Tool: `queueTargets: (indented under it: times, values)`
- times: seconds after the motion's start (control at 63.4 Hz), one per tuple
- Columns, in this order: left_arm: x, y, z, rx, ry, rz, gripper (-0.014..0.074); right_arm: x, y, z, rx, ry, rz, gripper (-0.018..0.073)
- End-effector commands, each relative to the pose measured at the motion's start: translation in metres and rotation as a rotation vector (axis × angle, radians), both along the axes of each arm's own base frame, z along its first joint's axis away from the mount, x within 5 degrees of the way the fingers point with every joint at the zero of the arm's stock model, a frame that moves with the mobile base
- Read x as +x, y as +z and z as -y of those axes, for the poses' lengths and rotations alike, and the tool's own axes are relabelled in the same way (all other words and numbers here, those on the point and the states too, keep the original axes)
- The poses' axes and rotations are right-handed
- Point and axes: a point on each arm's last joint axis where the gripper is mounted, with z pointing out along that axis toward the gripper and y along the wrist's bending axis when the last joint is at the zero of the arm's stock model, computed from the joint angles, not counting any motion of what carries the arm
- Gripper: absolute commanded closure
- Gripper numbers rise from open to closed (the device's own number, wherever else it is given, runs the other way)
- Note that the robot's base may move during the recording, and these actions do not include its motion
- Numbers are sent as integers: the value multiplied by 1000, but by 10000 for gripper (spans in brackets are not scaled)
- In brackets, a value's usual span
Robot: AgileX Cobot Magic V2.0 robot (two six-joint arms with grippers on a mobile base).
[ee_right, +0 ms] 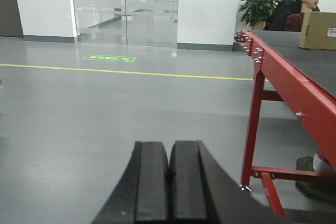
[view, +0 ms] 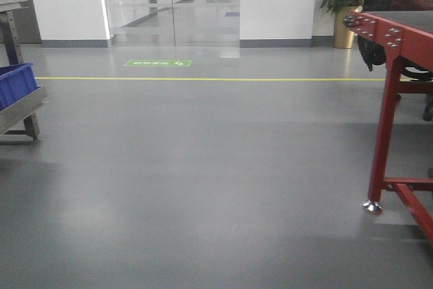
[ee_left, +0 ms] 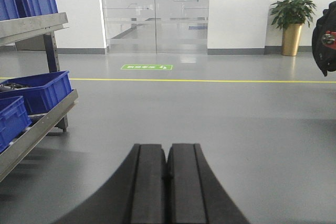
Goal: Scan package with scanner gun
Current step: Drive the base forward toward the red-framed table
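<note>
A brown cardboard package stands on the dark top of a red-framed table at the far right of the right wrist view. No scanner gun shows in any view. My left gripper is shut and empty, held above bare grey floor. My right gripper is shut and empty, left of the red table and well short of the package. Neither gripper shows in the front view, where only the table's red frame appears at the right.
A metal rack with blue bins stands at the left. A seated person and a potted plant are behind the table. Glass doors and a yellow floor line lie ahead.
</note>
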Motion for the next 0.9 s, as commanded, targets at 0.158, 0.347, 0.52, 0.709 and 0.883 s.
queueTargets:
  times: [0.158,0.347,0.52,0.709,0.883]
  values:
    - [-1,3,0,-3,-7,19,707,0,3,0,-10,-4,31,713]
    - [-1,3,0,-3,-7,19,707,0,3,0,-10,-4,31,713]
    - [-1,3,0,-3,-7,19,707,0,3,0,-11,-4,33,713]
    - [-1,3,0,-3,-7,19,707,0,3,0,-11,-6,34,713]
    - [-1,3,0,-3,-7,19,707,0,3,0,-11,-6,34,713]
